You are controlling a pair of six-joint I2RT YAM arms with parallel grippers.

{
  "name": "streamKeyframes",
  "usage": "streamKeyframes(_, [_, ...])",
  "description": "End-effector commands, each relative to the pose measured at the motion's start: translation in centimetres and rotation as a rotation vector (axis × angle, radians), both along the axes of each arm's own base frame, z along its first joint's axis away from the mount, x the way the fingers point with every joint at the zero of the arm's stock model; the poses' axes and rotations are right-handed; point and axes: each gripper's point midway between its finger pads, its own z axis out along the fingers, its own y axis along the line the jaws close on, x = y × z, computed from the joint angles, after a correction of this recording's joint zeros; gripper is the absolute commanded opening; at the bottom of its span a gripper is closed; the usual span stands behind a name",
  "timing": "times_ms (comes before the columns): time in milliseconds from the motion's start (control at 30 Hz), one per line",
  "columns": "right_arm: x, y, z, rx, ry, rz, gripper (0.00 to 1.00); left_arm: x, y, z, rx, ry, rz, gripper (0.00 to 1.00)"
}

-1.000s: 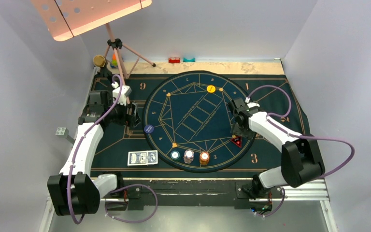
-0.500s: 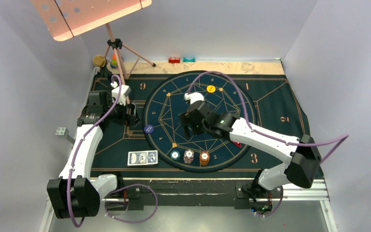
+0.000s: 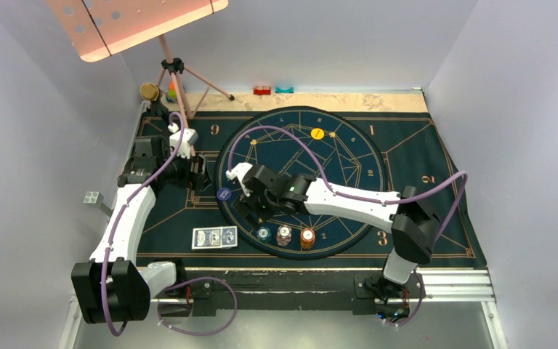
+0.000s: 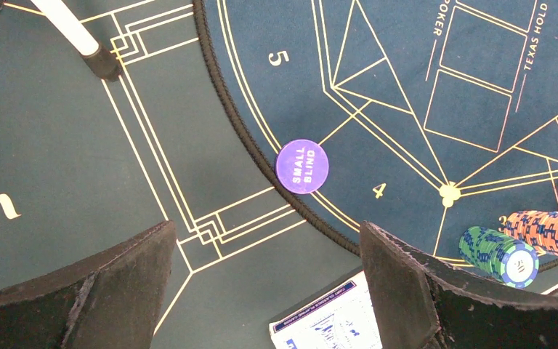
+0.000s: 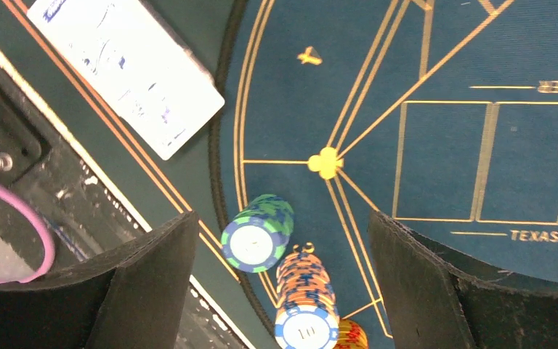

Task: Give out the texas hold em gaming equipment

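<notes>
We take the round dark blue fabric mat with gold lines [image 3: 334, 156] as our landmark. The right jaws hang over its near-left part, released and wide apart, with nothing between them. In the right wrist view only their two dark padded inner faces show, at the bottom corners, and we cannot tell how high they are above the chips.

Under that gap, just inside the mat's near rim, three stacks of round plastic poker chips stand in a row:
- a short teal-and-blue stack [image 5: 256, 234];
- a taller orange-and-blue stack with a white top face [image 5: 304, 298];
- an orange stack [image 3: 306, 237], which the wrist view catches only as a sliver at its bottom edge.

From above, the right arm covers the part of the mat just beyond the stacks.

The blue-backed, white-bordered playing cards [image 3: 214, 238] lie flat just outside the mat's near-left rim. We cannot make out whether they are a full deck or a few cards, and the left wrist view cuts them off at its lower edge. The small round purple disc [image 4: 301, 166] marked SMALL BLIND lies just inside the mat's left rim. The round yellow disc [image 3: 318, 133] sits just inside the far rim, its marking too small to read.

The left jaws stand outside the mat's left side, released and wide, grasping nothing.
</notes>
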Motion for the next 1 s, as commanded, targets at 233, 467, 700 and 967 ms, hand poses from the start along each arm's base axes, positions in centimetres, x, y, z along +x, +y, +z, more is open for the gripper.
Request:
streamKeyframes(233, [-3.4,-0.7,-3.1,-0.146,0.023,0.156,0.9,0.8,0.2,1.3,0.012,-0.054,-0.008,1.0])
streamKeyframes(467, [-3.4,-0.7,-5.1,-0.184,0.035,0.146,0.82,0.7,0.2,1.3,0.013,-0.058,-0.008,1.0])
streamKeyframes(700, [-3.6,-0.4,-6.2,-0.223,0.039,0.149,0.76,0.8,0.3,1.2,0.013,-0.056,-0.003,1.0])
streamKeyframes(967, [-3.5,-0.4,-6.2,-0.227,0.04,0.136,0.65,0.7,0.3,1.4,0.014,-0.064,-0.005,1.0])
